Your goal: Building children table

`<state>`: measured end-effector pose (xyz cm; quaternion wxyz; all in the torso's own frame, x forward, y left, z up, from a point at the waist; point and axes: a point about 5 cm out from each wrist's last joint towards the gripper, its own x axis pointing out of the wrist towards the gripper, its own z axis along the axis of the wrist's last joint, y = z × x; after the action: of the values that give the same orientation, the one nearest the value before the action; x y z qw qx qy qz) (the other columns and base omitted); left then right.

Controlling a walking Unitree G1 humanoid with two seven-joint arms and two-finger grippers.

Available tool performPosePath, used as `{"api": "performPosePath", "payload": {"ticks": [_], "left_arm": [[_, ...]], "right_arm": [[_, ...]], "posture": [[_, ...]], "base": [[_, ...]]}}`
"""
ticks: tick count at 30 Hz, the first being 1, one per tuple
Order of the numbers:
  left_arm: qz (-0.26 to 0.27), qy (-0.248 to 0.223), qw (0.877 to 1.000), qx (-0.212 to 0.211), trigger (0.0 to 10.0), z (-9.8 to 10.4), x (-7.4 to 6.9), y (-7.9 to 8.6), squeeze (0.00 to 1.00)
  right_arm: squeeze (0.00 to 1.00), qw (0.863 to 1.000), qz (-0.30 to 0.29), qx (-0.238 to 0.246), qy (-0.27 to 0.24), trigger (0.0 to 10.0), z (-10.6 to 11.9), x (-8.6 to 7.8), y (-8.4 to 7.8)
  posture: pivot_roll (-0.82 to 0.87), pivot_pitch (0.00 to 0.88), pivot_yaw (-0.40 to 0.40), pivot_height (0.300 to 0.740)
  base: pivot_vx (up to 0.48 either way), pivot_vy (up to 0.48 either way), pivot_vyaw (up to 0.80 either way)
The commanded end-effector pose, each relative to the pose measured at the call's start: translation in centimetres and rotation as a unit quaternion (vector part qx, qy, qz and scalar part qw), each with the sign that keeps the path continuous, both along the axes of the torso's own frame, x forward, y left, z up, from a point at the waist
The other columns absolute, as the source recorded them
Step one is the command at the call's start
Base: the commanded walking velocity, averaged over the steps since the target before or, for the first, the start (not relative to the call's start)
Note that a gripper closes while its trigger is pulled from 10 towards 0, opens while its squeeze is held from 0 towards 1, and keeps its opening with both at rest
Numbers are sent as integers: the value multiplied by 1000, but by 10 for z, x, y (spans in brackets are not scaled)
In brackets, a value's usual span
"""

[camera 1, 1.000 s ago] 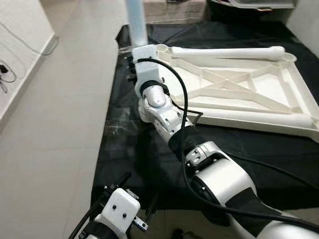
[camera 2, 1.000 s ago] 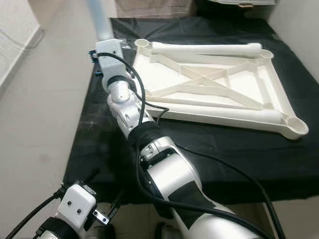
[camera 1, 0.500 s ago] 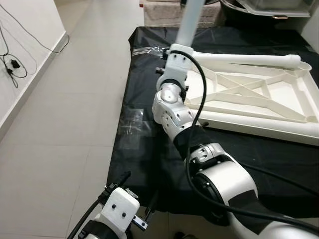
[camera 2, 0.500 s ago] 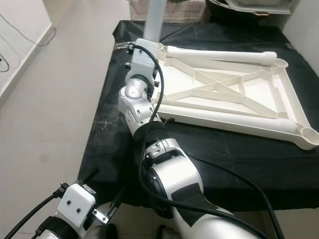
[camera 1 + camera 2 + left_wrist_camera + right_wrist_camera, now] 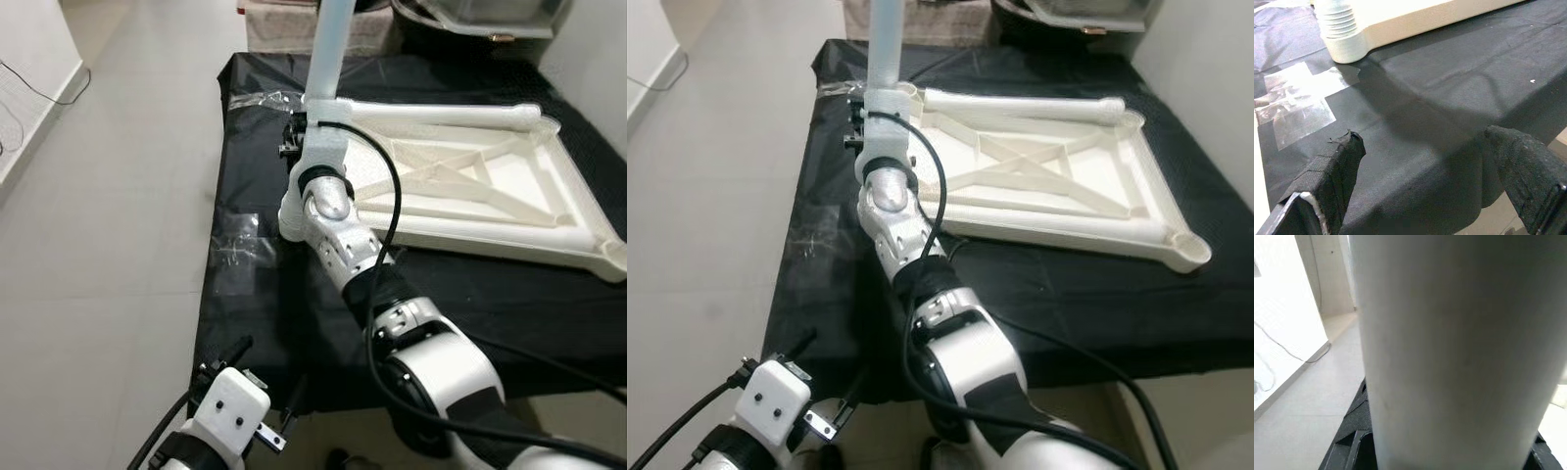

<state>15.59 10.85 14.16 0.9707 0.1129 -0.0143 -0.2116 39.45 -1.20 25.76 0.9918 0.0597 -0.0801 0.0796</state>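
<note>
**A:** The table leg (image 5: 331, 44) has swung from tilted to near upright, standing in the corner of the tabletop (image 5: 490, 186) nearest the robot's left. The right gripper (image 5: 312, 117) stays clamped round its lower end.

**B:** And the tabletop itself?

**A:** Lying underside-up on the black cloth (image 5: 265, 294), two other legs resting across it. The upright leg's ribbed end already stands in its corner socket, I'd say.

**B:** The other arm?

**A:** The left gripper (image 5: 1425, 166) hangs low at the cloth's near edge, fingers (image 5: 1337, 166) apart, holding nothing.
</note>
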Motion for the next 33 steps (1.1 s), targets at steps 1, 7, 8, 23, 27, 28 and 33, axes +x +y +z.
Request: {"api": "performPosePath", "payload": {"ticks": [1,7,8,23,27,28,33], "left_arm": [[-1,15,1000,-2,10000,-6,-2,-1,0],[-1,15,1000,-3,10000,-6,-3,-1,0],[-1,15,1000,-3,10000,-6,-3,-2,0],[-1,15,1000,-2,10000,-6,-4,-2,0],[-1,14,1000,-3,10000,-5,-4,-3,0],[-1,14,1000,-3,10000,-5,-4,-3,0],[-1,15,1000,-3,10000,-5,-5,-3,0]], "right_arm": [[0,987,30,-15,159,10000,-72,-5,-2],[0,972,136,-31,187,10000,-82,-9,6],[0,962,185,-42,197,10000,-87,-12,10],[0,876,420,-157,175,10000,-88,-23,14],[0,863,444,-193,143,10000,-88,-25,12],[0,863,444,-193,143,10000,-88,-25,12],[0,819,517,-225,106,10000,-90,-34,12]], "posture": [[67,265,-67,740],[69,259,-70,740],[69,259,-70,740],[71,253,-74,740],[77,256,-77,740],[77,256,-77,740],[77,256,-77,740]], "base": [[0,0,0],[0,0,0],[0,0,0],[0,0,0],[0,0,0],[0,0,0],[0,0,0]]}}
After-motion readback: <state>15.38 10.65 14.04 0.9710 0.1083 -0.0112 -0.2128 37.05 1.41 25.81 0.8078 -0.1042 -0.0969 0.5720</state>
